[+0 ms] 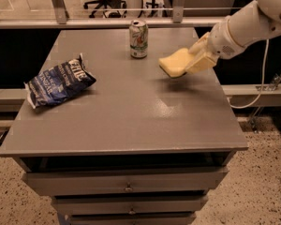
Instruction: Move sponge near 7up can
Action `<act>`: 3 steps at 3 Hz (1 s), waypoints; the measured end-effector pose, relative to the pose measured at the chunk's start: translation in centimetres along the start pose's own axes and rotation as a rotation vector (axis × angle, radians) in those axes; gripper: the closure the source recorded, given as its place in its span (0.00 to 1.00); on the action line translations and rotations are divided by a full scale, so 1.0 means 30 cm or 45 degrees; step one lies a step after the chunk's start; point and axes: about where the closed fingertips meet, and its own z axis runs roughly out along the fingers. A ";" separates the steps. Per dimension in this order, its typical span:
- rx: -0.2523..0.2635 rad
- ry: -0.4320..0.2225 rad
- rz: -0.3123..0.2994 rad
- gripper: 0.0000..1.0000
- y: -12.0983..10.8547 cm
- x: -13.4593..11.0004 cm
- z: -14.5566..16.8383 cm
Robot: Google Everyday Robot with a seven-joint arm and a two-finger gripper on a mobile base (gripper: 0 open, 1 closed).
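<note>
Currently the sponge point(174, 63) is off the counter point(131, 121), carried in the air over the rear right part of the top, with its shadow on the surface directly beneath. It is pale yellow, tilted slightly, with its free end pointing left toward the 7up can point(138, 39). The can stands upright near the back edge, left of the sponge and a little farther back; the two are near each other but clearly apart, with bare counter between them. The tool point(195, 61) is clenched on the right end of the sponge, its fingers closed around the foam. Assessment of progress: pickup and lift are done and the carry toward the can appears well advanced. Outstanding items, by judgement, are a short further approach to the left if closer placement is wanted, lowering the sponge to the surface beside the can, and letting go without knocking the can over. The arm point(246, 25) enters from the upper right corner, its white forearm sloping down and leftward to the wrist, so that the tool reaches in over the right edge of the counter. A dark blue chip bag point(59, 81) lies well apart at the left side, clear of the path. Closed drawers point(126, 182) sit below the top.
</note>
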 end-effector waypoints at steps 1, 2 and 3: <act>0.060 -0.028 0.006 1.00 -0.181 0.020 0.061; 0.069 -0.092 -0.024 1.00 -0.297 -0.058 0.156; 0.043 -0.130 -0.051 1.00 -0.325 -0.122 0.228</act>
